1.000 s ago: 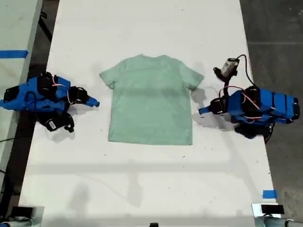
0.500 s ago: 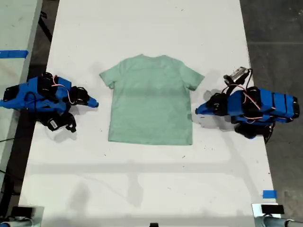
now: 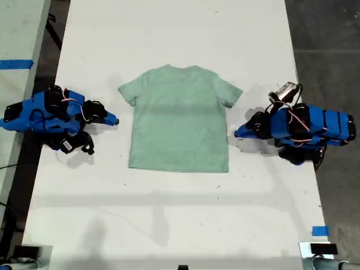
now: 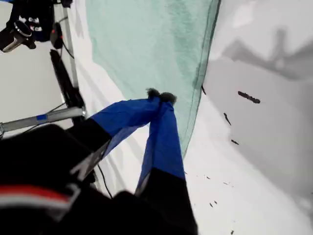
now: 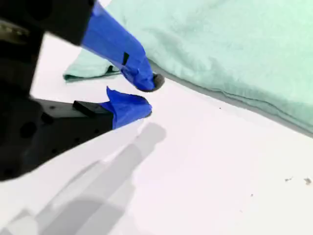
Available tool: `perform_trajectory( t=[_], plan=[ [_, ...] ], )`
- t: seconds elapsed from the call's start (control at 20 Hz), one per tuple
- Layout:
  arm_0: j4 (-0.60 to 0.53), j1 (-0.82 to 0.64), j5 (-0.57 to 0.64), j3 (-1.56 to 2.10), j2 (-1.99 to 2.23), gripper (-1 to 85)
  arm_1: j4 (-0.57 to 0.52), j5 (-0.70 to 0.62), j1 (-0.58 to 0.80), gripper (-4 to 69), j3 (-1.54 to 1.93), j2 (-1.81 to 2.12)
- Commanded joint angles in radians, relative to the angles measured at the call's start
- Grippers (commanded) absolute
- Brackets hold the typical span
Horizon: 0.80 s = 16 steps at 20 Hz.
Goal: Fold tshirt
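In the middle of the white worktop (image 3: 169, 34) the tshirt (image 3: 180, 121) lies flat, front up, both sleeves out, collar toward the far edge and hem toward the near edge. No fold is started, and it looks spread this way so that each side can be lifted and laid over cleanly.

Beside the tshirt on the exterior view's right, my first tool (image 3: 239, 133) sits low over the worktop. It is just off the side seam, below the sleeve and about level with the garment's middle. Its blue fingers are pressed together and hold nothing, as the first wrist view shows, so I judge it is only lining up on that edge.

Beside the tshirt on the exterior view's left, my second tool (image 3: 114, 120) points at the opposite side seam, with a strip of bare worktop between. In the second wrist view its fingers stand slightly spread and empty, the near sleeve (image 5: 90, 71) just beyond them. I judge that this gap readies it to slip a finger under the cloth. The thin fabric lies flush on the worktop, so catching only the edge may be tricky.
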Motion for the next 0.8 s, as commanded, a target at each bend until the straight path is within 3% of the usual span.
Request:
perform_trajectory(
  t=[0.0, 0.3, 0.5, 0.65, 0.75],
  plan=[
    [-0.020, -0.037, -0.052, -0.009, 0.003, 2.3, 0.005, 0.021, -0.015, -1.3, -0.052, 0.005],
    [0.071, -0.109, -0.051, -0.087, -0.038, 0.1, 0.043, -0.138, 0.041, -1.0, -0.149, -0.011],
    [-0.015, -0.130, -0.044, -0.163, -0.229, 0.1, 0.043, -0.230, 0.092, -1.0, -0.325, -0.256],
    [-0.011, -0.173, 0.023, -0.368, -0.540, 0.1, 0.051, -0.337, 0.153, -1.0, -0.509, -0.506],
    [0.051, -0.232, 0.098, -0.529, -0.712, 0.1, 0.071, -0.420, 0.207, -1.0, -0.626, -0.641]
  ],
)
